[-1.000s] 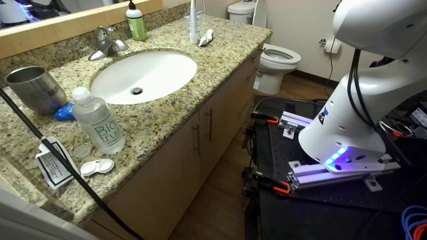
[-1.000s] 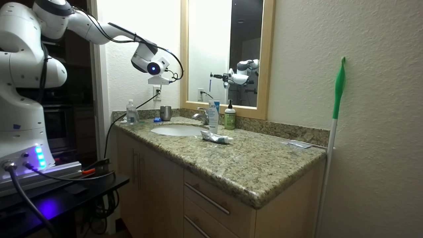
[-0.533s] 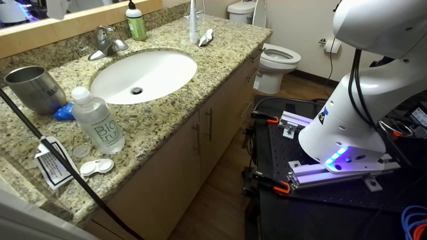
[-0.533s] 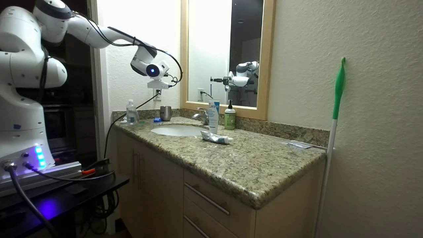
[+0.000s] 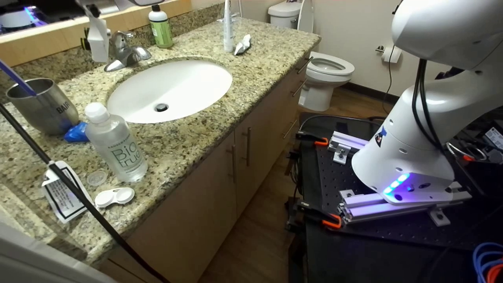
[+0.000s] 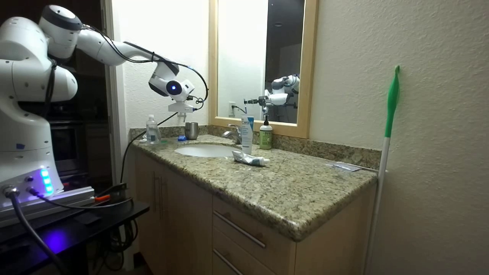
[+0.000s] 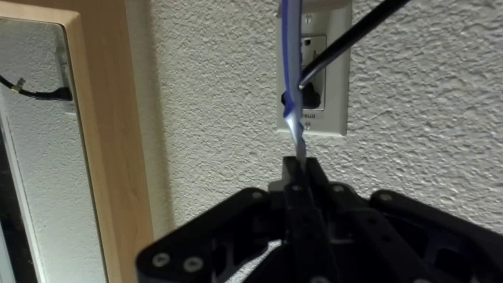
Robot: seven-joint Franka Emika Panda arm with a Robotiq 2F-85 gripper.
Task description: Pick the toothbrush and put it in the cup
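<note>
Wrist view. Gripper, 6 o'clock: jaws drawn together, holding one end of a blue-and-white toothbrush, which extends toward 12 o'clock and is cut off by the top edge. Wall outlet behind it, toward 1 o'clock; black cord slanting across. Wooden mirror frame, 9 o'clock.

In an exterior view. Robot arm, entering from 9 o'clock, its end at 11 o'clock from the metal cup. On the granite counter: upright lotion tube; soap dispenser near it, 3 o'clock; crumpled tube, 6 o'clock. Green-ended pole, slightly tilted, 3 o'clock. Gripper and toothbrush hidden by the arm's end, visible only as a small reflection in the mirror.

In an exterior view. Blue crumpled item just beside the cup, 4 o'clock; clear bottle farther along that line; white lens case at 6 o'clock from the bottle; printed packet toward 8 o'clock, black cable crossing it. White bracket on the arm covers part of the backsplash. Toothbrush cut off at the left edge. Basin: dark drain stopper. Bottle: fill level unreadable. Cup: toothbrush slants in from 10 o'clock, its visible end across the mouth; whether below or above the rim cannot be told.
</note>
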